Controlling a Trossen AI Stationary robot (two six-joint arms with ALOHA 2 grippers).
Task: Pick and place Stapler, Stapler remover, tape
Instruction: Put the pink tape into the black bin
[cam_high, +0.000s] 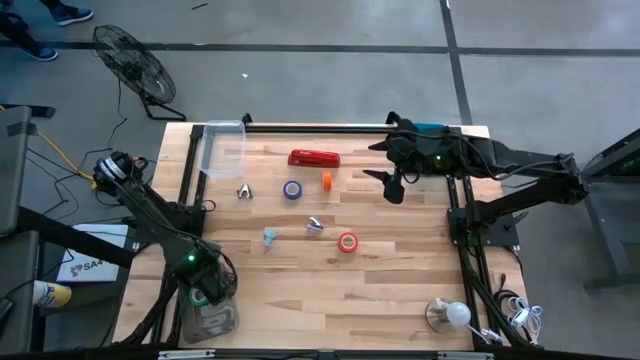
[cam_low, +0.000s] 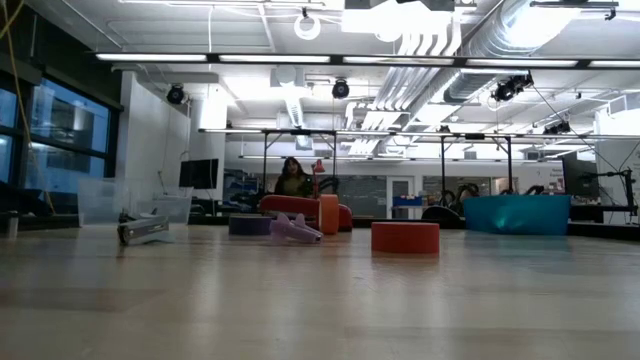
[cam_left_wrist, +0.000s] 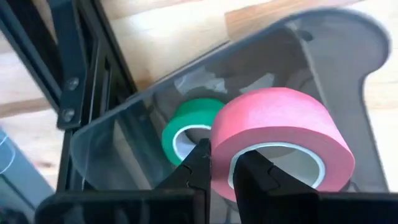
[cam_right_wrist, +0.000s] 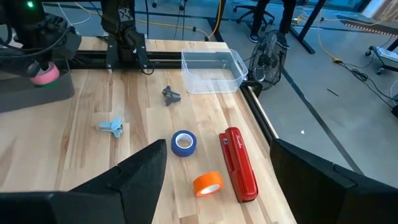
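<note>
My left gripper (cam_high: 203, 290) hangs at the table's near left corner, shut on a pink tape roll (cam_left_wrist: 280, 134) just above a clear bin (cam_high: 212, 322). A green tape roll (cam_left_wrist: 186, 132) lies in that bin. My right gripper (cam_high: 392, 186) waits open and raised at the far right. The red stapler (cam_high: 314, 158), an orange tape roll (cam_high: 326, 181), a purple tape roll (cam_high: 292, 190) and a red tape roll (cam_high: 347, 242) lie on the table. Three small staple removers (cam_high: 244, 191) (cam_high: 315, 225) (cam_high: 270, 237) lie among them. My left gripper holds the pink roll by its ring wall (cam_left_wrist: 222, 163), one finger (cam_left_wrist: 256, 177) inside the open centre and the other finger (cam_left_wrist: 198, 163) outside. The fingers point steeply down from above. The roll hangs tilted, clear of the bin's floor.
A second clear container (cam_high: 222, 148) stands at the far left corner. The left arm's frame posts (cam_left_wrist: 74, 81) run close beside the bin. A lamp (cam_high: 447, 314) sits at the near right corner. A fan (cam_high: 135, 65) stands on the floor beyond the table.
</note>
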